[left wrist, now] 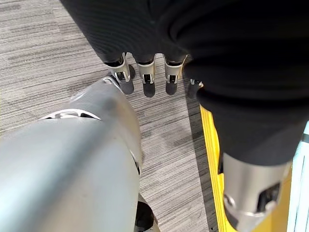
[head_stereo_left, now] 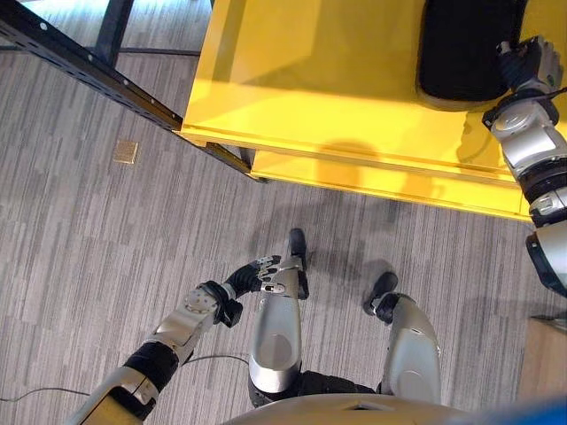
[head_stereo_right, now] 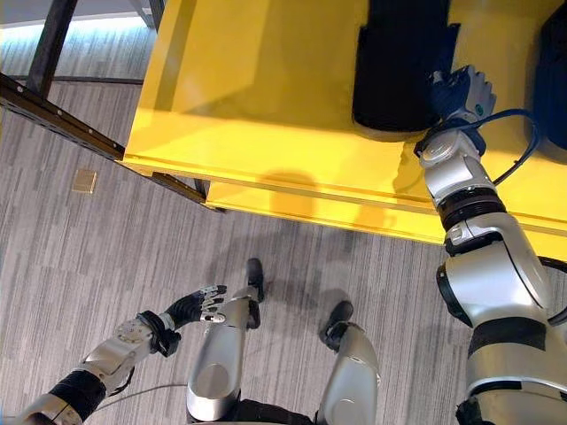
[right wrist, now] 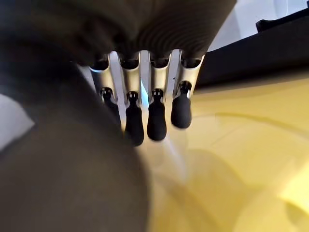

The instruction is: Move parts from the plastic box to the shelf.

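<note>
A large black part (head_stereo_right: pixel 399 66) lies on the yellow shelf ahead of me. My right hand (head_stereo_right: pixel 461 93) reaches over the shelf's front edge and rests at the part's right edge. In the right wrist view its fingers (right wrist: pixel 155 116) are straight above the yellow surface, with the black part (right wrist: pixel 260 48) beyond them; I cannot tell whether they touch it. My left hand (head_stereo_left: pixel 261 274) hangs low over the carpet, open and holding nothing, its fingers (left wrist: pixel 145 79) relaxed.
A dark metal shelf rail (head_stereo_left: pixel 80 66) runs diagonally at the upper left, meeting the yellow shelf's corner. A small tan square (head_stereo_left: pixel 125 151) lies on the grey carpet. A dark blue object (head_stereo_right: pixel 554 71) sits on the shelf at the far right.
</note>
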You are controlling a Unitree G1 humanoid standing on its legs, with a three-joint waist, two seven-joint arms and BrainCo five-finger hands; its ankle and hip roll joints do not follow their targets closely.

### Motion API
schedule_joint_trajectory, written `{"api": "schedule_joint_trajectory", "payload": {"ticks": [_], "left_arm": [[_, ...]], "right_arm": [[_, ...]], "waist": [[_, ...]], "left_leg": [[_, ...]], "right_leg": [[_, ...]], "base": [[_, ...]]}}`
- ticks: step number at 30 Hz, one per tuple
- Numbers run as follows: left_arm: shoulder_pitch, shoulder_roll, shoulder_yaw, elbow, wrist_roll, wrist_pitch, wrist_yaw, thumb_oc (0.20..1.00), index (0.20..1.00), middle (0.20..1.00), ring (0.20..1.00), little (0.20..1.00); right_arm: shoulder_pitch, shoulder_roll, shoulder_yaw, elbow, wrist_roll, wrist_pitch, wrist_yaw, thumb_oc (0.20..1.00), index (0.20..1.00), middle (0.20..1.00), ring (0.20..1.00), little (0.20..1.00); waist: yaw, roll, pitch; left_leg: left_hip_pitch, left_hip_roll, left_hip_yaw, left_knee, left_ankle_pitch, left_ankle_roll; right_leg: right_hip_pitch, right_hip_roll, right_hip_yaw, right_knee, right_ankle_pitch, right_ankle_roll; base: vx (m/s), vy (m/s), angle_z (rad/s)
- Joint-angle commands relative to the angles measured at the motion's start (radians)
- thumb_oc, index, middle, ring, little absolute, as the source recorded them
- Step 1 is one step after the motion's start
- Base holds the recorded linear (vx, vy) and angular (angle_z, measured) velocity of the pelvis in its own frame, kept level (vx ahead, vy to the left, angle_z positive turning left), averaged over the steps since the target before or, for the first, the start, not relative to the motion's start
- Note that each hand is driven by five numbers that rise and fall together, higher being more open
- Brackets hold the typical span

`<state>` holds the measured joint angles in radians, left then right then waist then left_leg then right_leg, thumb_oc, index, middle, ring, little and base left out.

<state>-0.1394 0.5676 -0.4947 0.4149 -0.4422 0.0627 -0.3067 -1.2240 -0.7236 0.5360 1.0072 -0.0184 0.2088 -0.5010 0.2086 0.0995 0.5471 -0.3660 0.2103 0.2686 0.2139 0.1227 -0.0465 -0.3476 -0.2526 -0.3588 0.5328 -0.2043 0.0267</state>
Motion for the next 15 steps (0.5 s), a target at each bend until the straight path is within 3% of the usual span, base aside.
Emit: {"api": "schedule_joint_trajectory", "payload": {"ticks": [1,2,4,5,6,7,10,11,12,15], "left_arm": [[0.023,0.0,-0.031,-0.013,-0.02,-0.007,-0.015,1.0,1.0,1.0,1.0,1.0],[0.021,-0.001,-0.03,-0.012,-0.033,0.003,-0.024,1.0,1.0,1.0,1.0,1.0],[0.023,-0.002,-0.03,-0.015,-0.026,0.01,-0.026,1.0,1.0,1.0,1.0,1.0],[0.023,-0.003,-0.032,-0.014,-0.024,0.009,-0.025,1.0,1.0,1.0,1.0,1.0],[0.019,-0.002,-0.03,-0.014,-0.024,0.008,-0.024,1.0,1.0,1.0,1.0,1.0],[0.021,-0.003,-0.033,-0.008,-0.028,0.006,-0.027,1.0,1.0,1.0,1.0,1.0],[0.018,-0.004,-0.036,0.005,-0.027,-0.001,-0.024,1.0,1.0,1.0,1.0,1.0],[0.015,-0.004,-0.034,0.005,-0.026,-0.003,-0.025,1.0,1.0,1.0,1.0,1.0],[0.019,-0.004,-0.036,0.008,-0.026,-0.005,-0.026,1.0,1.0,1.0,1.0,1.0],[0.021,-0.001,-0.037,0.005,-0.026,-0.005,-0.024,1.0,1.0,1.0,1.0,1.0]], "right_arm": [[-0.12,-0.072,0.011,-0.01,0.02,-0.036,-0.054,0.542,0.542,0.542,0.542,0.542],[-0.123,-0.072,0.008,-0.009,0.023,-0.037,-0.058,0.545,0.545,0.545,0.545,0.545],[-0.12,-0.072,0.006,-0.007,0.012,-0.041,-0.054,0.611,0.611,0.611,0.611,0.611],[-0.119,-0.073,0.007,-0.008,0.007,-0.043,-0.057,0.824,0.824,0.824,0.824,0.824],[-0.122,-0.074,0.006,-0.009,0.003,-0.043,-0.058,0.859,0.859,0.859,0.859,0.859],[-0.118,-0.075,0.014,-0.011,-0.028,-0.047,-0.059,1.0,1.0,1.0,1.0,1.0],[-0.124,-0.074,0.025,-0.012,-0.023,-0.044,-0.064,1.0,1.0,1.0,1.0,1.0],[-0.128,-0.075,0.024,-0.013,-0.019,-0.046,-0.066,1.0,1.0,1.0,1.0,1.0],[-0.126,-0.077,0.023,-0.015,0.001,-0.044,-0.061,1.0,1.0,1.0,1.0,1.0],[-0.127,-0.074,0.018,-0.019,0.034,-0.024,-0.056,1.0,1.0,1.0,1.0,1.0]], "waist": [[0.018,-0.001,-0.027],[0.02,0.004,-0.027],[0.017,-0.001,-0.027],[0.016,0.0,-0.027],[0.018,0.004,-0.027],[0.015,0.0,-0.027],[0.014,-0.001,-0.027],[0.016,0.004,-0.027],[0.013,-0.002,-0.027],[0.013,-0.002,-0.027]], "left_leg": [[0.047,0.031,-0.042,0.034,-0.074,-0.073],[0.034,0.038,-0.035,0.027,-0.052,-0.061],[0.049,0.031,-0.041,0.034,-0.076,-0.072],[0.05,0.031,-0.041,0.034,-0.076,-0.073],[0.036,0.038,-0.035,0.027,-0.053,-0.062],[0.052,0.031,-0.04,0.033,-0.076,-0.072],[0.055,0.031,-0.04,0.032,-0.075,-0.072],[0.041,0.038,-0.033,0.024,-0.052,-0.061],[0.054,0.033,-0.039,0.033,-0.076,-0.072],[0.054,0.033,-0.04,0.034,-0.077,-0.073]], "right_leg": [[-0.029,-0.023,-0.003,0.108,-0.008,0.065],[-0.04,-0.018,-0.015,0.098,0.014,0.05],[-0.025,-0.022,-0.003,0.103,-0.007,0.065],[-0.024,-0.022,-0.003,0.102,-0.007,0.065],[-0.037,-0.017,-0.015,0.094,0.015,0.05],[-0.023,-0.021,-0.001,0.099,-0.007,0.065],[-0.019,-0.022,-0.001,0.097,-0.005,0.066],[-0.032,-0.017,-0.013,0.088,0.017,0.052],[-0.019,-0.022,-0.001,0.096,-0.005,0.067],[-0.019,-0.021,0.0,0.096,-0.006,0.066]], "base": [[0.0,0.0,0.0],[0.08,-0.002,0.01],[0.04,-0.002,0.0],[-0.08,0.005,-0.03],[0.0,0.0,0.0],[0.0,0.012,-0.04],[0.0,0.005,-0.01],[0.0,0.0,0.0],[0.0,-0.001,-0.03],[0.02,-0.001,0.0]]}}
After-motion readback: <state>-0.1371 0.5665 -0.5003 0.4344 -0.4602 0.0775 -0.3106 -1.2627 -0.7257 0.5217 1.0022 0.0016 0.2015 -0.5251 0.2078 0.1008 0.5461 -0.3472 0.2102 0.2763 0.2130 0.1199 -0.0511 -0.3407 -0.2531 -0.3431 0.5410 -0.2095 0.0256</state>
